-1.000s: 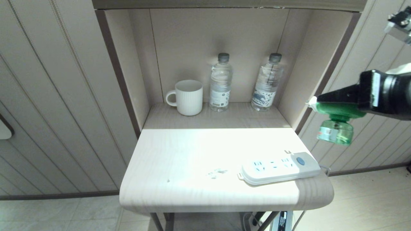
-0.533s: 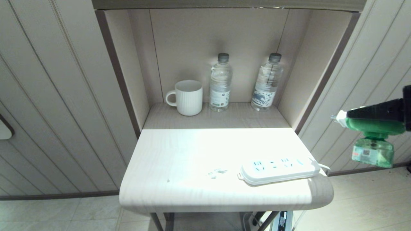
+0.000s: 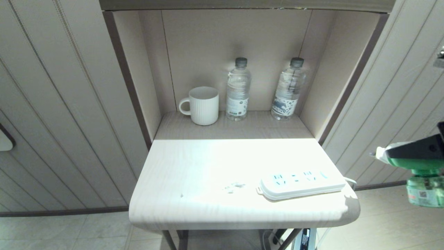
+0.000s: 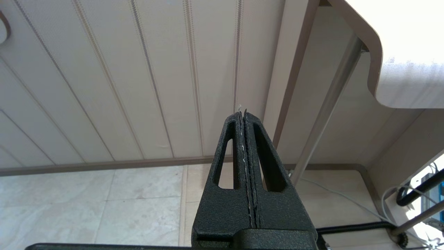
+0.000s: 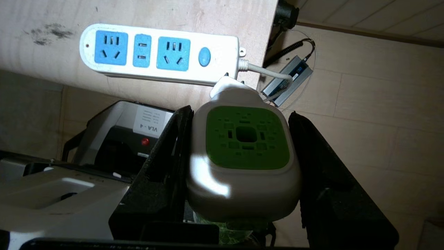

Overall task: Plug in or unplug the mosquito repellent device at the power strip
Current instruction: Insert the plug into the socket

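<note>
**Surfaces and finishes**

Table point(image 3: 194, 180): pale wood-grain laminate, matt, smudged grey at centre. Power strip point(image 3: 301, 182): smooth glossy white plastic, at 4 o'clock on the top. Mosquito repellent device point(image 5: 242, 156): satin white plastic shell, matt green grille; bottle translucent green. Right gripper point(image 5: 239, 152): rough black textured plastic. Mug point(image 3: 204, 105): ribbed white ceramic. Water bottles point(image 3: 238, 90): clear plastic.

The pale wood-grain bench point(image 3: 194, 180) is bare across its left and middle. The flat white plastic power strip point(image 3: 301, 182) with blue sockets lies alone near the front right corner, open from above. In the niche behind, a white ribbed mug point(image 3: 204, 105) and two clear plastic water bottles point(image 3: 238, 90) line the back wall. The strip's white cord point(image 5: 267, 71) trails off the right edge, perhaps hanging into the approach there.
</note>
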Robot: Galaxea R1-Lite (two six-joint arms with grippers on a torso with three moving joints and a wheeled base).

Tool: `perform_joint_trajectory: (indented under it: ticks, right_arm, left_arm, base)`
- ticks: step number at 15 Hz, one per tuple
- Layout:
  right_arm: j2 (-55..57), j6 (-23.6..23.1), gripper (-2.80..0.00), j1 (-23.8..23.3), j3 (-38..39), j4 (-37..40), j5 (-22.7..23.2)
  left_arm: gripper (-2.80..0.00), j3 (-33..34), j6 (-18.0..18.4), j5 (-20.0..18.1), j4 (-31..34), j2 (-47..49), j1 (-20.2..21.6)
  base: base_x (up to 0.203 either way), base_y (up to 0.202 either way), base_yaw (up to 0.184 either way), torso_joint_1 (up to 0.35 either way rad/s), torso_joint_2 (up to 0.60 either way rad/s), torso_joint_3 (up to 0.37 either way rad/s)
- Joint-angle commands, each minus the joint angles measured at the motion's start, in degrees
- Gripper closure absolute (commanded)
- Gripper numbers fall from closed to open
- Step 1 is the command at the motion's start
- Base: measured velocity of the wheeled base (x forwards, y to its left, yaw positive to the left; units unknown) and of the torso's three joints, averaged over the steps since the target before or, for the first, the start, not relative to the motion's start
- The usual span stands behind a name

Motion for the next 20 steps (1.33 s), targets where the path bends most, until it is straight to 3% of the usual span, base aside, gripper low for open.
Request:
perform_joint_trajectory:
  ticks: [1, 8, 20]
  right_arm:
    - [5.5, -1.1, 0.00, 0.8, -2.1, 1.3, 0.0]
    - [8.1, -1.7, 0.00, 4.5, 0.0, 1.7, 0.9]
    - [8.2, -1.8, 0.00, 5.3, 0.1, 1.3, 3.6]
  left_arm:
    - [0.00, 0.0, 0.0, 0.0, 0.0, 0.0, 0.0]
    - [0.00, 0.0, 0.0, 0.0, 0.0, 0.0, 0.0]
    - [0.00, 0.0, 0.0, 0.0, 0.0, 0.0, 0.0]
  base:
    - [0.000, 0.000, 0.000, 0.000, 0.00, 0.000]
    - [0.000, 0.000, 0.000, 0.000, 0.00, 0.000]
    - [0.000, 0.000, 0.000, 0.011, -0.03, -0.017]
